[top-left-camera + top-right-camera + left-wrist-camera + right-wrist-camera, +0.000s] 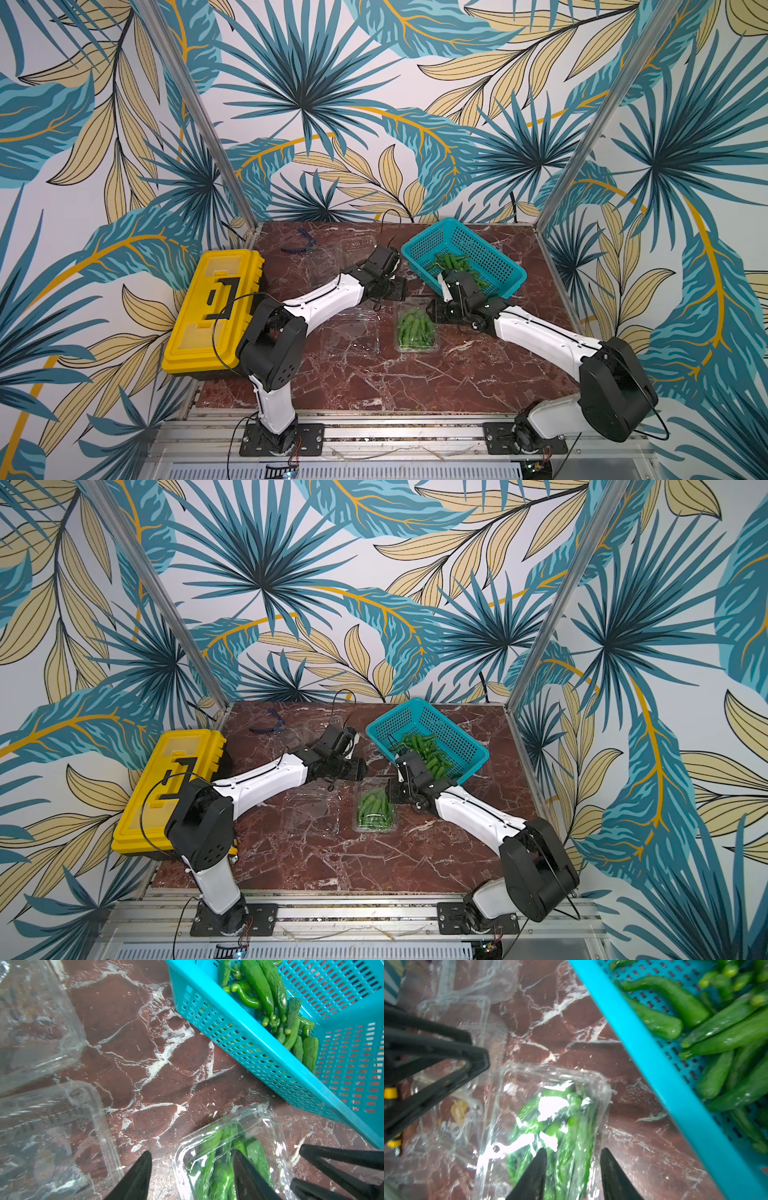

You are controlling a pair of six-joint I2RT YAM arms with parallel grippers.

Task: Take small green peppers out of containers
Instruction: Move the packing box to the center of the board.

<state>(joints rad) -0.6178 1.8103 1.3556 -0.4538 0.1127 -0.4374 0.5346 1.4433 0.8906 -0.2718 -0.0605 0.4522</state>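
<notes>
Small green peppers [566,1126], slim and glossy, lie packed inside a clear thin-plastic clamshell container [600,1084] with rounded corners, directly under the right gripper [574,1151]. Its black tapered fingers stand parted over the container's crinkled, glaring top with nothing pinched between them. Whether the tips touch the plastic is hard to tell through the blur. The left gripper [192,1152] is spread wider and holds nothing, one finger over bare table and the other over a corner of the same container.

Just beside the container stands a teal perforated plastic basket [245,1028] holding a heap of loose peppers [264,995], some curved, with short stems showing. The left wrist view shows best an empty clear clamshell [62,1118], ribbed along its edge, and a second empty clamshell [31,1022]. Both are nearly lost against the red-brown, white-veined marble tabletop [128,1047]. Only the top views show the yellow hard-plastic toolbox [212,307] with its black handle at the table's left edge.
</notes>
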